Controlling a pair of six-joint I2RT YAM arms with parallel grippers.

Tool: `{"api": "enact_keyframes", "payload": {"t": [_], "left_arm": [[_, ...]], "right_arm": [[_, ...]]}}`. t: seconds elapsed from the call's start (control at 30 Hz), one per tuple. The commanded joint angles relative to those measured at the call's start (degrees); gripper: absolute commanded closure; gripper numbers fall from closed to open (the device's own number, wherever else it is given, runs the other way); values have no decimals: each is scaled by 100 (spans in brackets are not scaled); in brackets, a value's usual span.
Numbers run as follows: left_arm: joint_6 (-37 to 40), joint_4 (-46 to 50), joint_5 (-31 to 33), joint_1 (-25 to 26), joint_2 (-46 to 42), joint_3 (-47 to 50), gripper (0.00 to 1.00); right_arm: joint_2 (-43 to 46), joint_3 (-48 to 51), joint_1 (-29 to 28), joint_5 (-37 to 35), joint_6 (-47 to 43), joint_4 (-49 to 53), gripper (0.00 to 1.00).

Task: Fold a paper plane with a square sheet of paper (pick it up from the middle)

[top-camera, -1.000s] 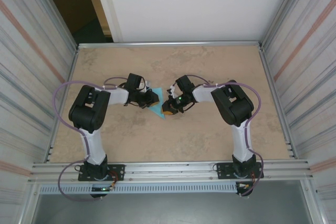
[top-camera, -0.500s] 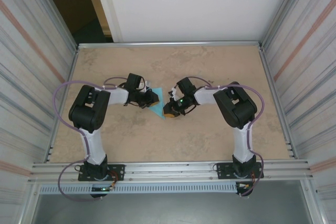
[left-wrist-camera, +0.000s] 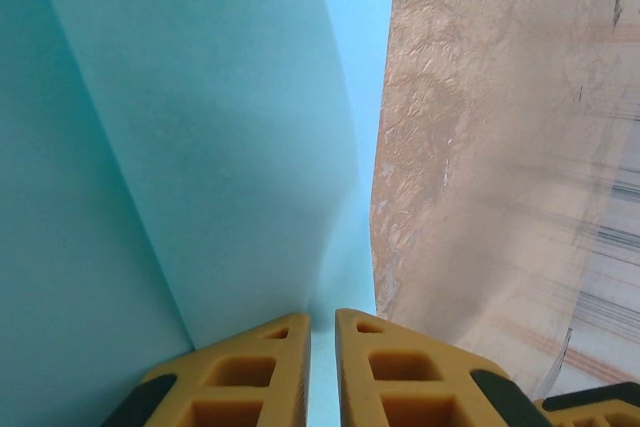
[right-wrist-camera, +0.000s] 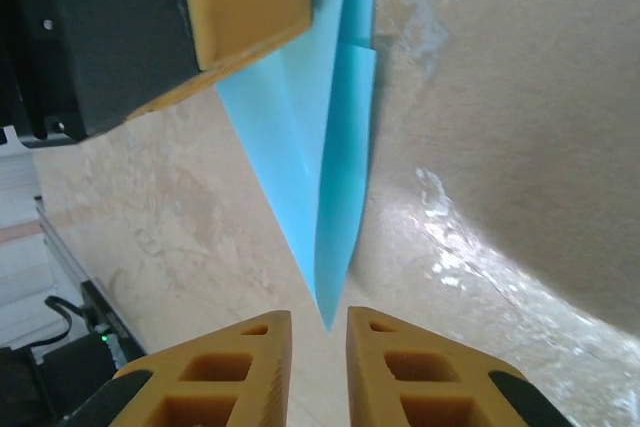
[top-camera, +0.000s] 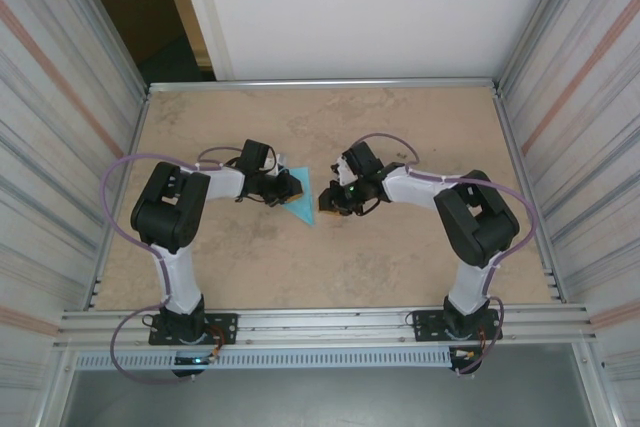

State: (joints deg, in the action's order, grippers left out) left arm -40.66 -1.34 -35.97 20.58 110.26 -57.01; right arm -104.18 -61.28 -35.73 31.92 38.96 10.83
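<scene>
The light-blue sheet of paper is folded into a narrow pointed paper plane [top-camera: 301, 203] [right-wrist-camera: 335, 157] near the middle of the table. My left gripper [top-camera: 291, 187] [left-wrist-camera: 322, 321] is slightly open on its wide end, and blue paper [left-wrist-camera: 200, 147] shows between the yellow fingers. My right gripper [top-camera: 325, 207] [right-wrist-camera: 319, 319] sits just off the plane's pointed tip. Its jaws stand a narrow gap apart, the tip reaches only to their mouth, and nothing is pinched. One left finger [right-wrist-camera: 250, 2] shows in the right wrist view, on the paper.
The beige table [top-camera: 400, 257] is bare around the arms. Ribbed metal walls [top-camera: 60, 147] close in the left and right sides, and a white panel [top-camera: 350, 7] stands behind the far edge.
My right gripper's jaws have parted slightly and slid back to the right off the plane's tip, with that arm's elbow swinging right. The left gripper and the plane have stayed put.
</scene>
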Motion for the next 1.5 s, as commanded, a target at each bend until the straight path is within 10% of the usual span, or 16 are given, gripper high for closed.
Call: {"api": "enact_keyframes", "payload": {"t": [0.0,0.93,1.23,1.47], "left_arm": [[126,171,60,-57,128,94,85],[134,54,-120,8,-104,96,84],[180,196,-37,8,-77,76,84],[152,181,-46,8,-57,61,84]], "right_arm": [[-159,-349,-235,-314,44,66,82],[-1025,-1022,-334,-573,-160,817,82],[55,-597,-317,-1272,-163,148,76],[-641,-1025,-535,-456,-278,263,88]]}}
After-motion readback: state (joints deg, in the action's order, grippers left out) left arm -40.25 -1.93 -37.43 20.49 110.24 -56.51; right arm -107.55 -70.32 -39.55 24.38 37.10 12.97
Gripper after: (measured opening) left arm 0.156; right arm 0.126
